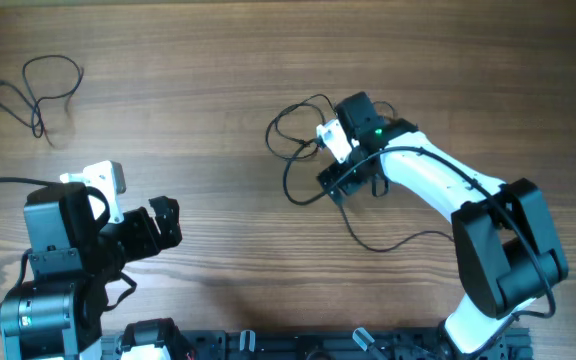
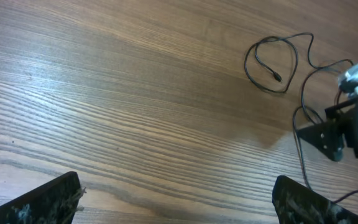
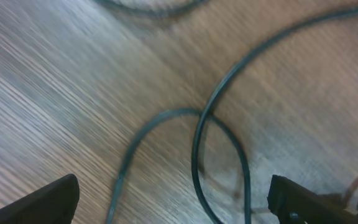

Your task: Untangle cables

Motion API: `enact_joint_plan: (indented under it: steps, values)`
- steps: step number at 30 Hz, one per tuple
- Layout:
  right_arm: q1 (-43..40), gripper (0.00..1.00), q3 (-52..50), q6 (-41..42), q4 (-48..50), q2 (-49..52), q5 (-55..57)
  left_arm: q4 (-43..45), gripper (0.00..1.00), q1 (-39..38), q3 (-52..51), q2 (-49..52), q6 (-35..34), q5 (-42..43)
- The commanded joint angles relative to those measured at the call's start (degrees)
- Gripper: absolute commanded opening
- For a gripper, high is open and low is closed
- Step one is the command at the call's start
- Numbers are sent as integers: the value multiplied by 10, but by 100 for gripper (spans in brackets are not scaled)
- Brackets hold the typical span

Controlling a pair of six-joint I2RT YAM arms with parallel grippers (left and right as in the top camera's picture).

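Observation:
A tangle of thin black cables (image 1: 298, 140) lies on the wooden table just right of centre, and one strand (image 1: 378, 245) trails toward the front right. My right gripper (image 1: 346, 180) hangs open over this tangle. In the right wrist view its fingers (image 3: 173, 199) straddle crossing cable loops (image 3: 219, 137) without holding any. A separate cable loop (image 1: 43, 85) lies at the far left. My left gripper (image 1: 163, 222) is open and empty at the front left, far from both. The left wrist view shows its fingers (image 2: 176, 199) over bare wood, with the tangle (image 2: 272, 62) ahead.
The wooden table (image 1: 198, 80) fills the view. The right arm's white link (image 1: 428, 175) reaches in from the front right. The left arm's base (image 1: 53, 270) sits at the front left. A black rail (image 1: 298, 345) runs along the front edge.

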Motion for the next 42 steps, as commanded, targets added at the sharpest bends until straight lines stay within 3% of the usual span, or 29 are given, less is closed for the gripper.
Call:
enact_joint_plan:
  steps: [1, 6, 7, 10, 14, 19, 25, 29, 33, 36, 40, 41, 42]
  values:
    - [0, 100, -30, -1, 9, 14, 17, 1, 100, 2, 1, -3, 7, -5]
    - [0, 96, -49, 96, 12, 14, 14, 2, 100, 2, 1, -3, 7, -5]
    - [0, 82, -53, 122, 5, 14, 6, 2, 100, 2, 1, -3, 7, -5]
    - [0, 29, -58, 137, -14, 14, -49, 1, 100, 2, 1, -3, 7, -5]
    - [0, 4, -58, 191, -14, 14, -54, 1, 100, 2, 1, -3, 7, -5]
    - [0, 4, -2, 246, -50, -26, -70, 2, 100, 2, 1, -3, 7, -5]
    - [-7, 4, 65, 248, -113, -202, -21, 2, 100, 2, 1, -3, 7, -5]
    - [-90, 4, 66, 254, -120, -381, 101, 2, 100, 2, 1, -3, 7, -5]
    - [-220, 4, 66, 252, -82, -477, 275, 1, 100, 2, 1, -3, 7, -5]
    - [-329, 4, 66, 253, -16, -464, 357, 1, 100, 2, 1, -3, 7, -5]
    - [-454, 4, 66, 252, 97, -385, 362, 1, 100, 2, 1, -3, 7, -5]
    - [-489, 4, 66, 243, 138, -354, 361, 1, 100, 2, 1, -3, 7, -5]
    - [-518, 4, 66, 181, 189, -319, 345, 2, 100, 2, 1, -3, 7, -5]
